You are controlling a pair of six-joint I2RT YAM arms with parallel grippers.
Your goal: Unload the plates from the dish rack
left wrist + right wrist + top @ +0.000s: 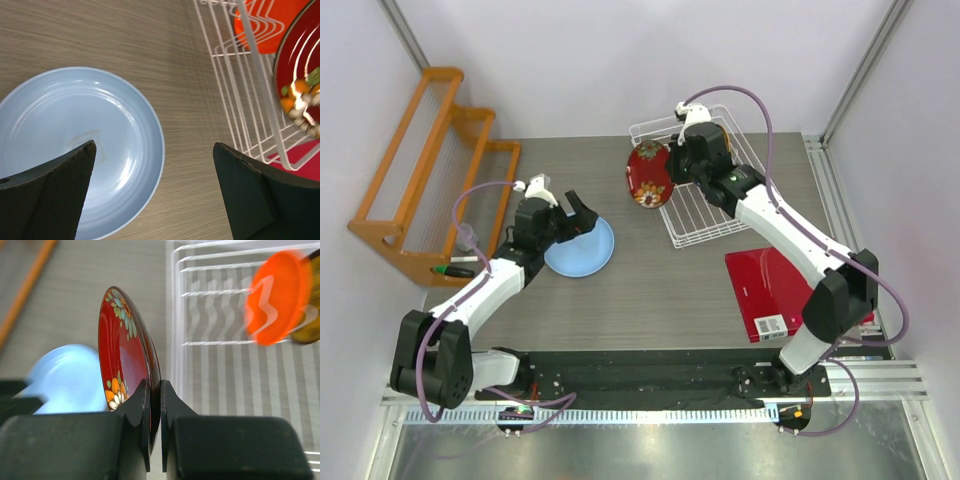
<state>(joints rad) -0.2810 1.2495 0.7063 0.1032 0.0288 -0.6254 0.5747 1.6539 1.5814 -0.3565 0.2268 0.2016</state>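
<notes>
While the overhead view gave you the layout, only the right wrist camera showed the grip. Your right gripper (154, 405) had its jaws pinched narrow on the rim of the dark red floral plate (125, 350), which stood on edge at the left side of the dish rack (715, 215). From overhead the wrist covered those jaws, so you couldn't read them there. No view settled whether the plate was fully clear of the wire.

Your left gripper (566, 216) had its jaws wide with nothing between them, over the light blue plate (588, 252), which lay flat on the table (650, 300) left of the rack. The left wrist view agreed, with both fingers (55, 195) spread and the plate face below. They weren't touching it.

The orange plate (277, 295) stood upright in the rack in both wrist views. Overhead, the right arm (790, 230) hid it. The yellow-brown plate (311, 322) was a blurred sliver cut off at the right wrist frame's edge, behind the orange one, and its pattern was unreadable.

The overhead view showed the red book (775, 285), near the rack and partly under that arm, and the orange wooden shelf (430, 170) at far left.
</notes>
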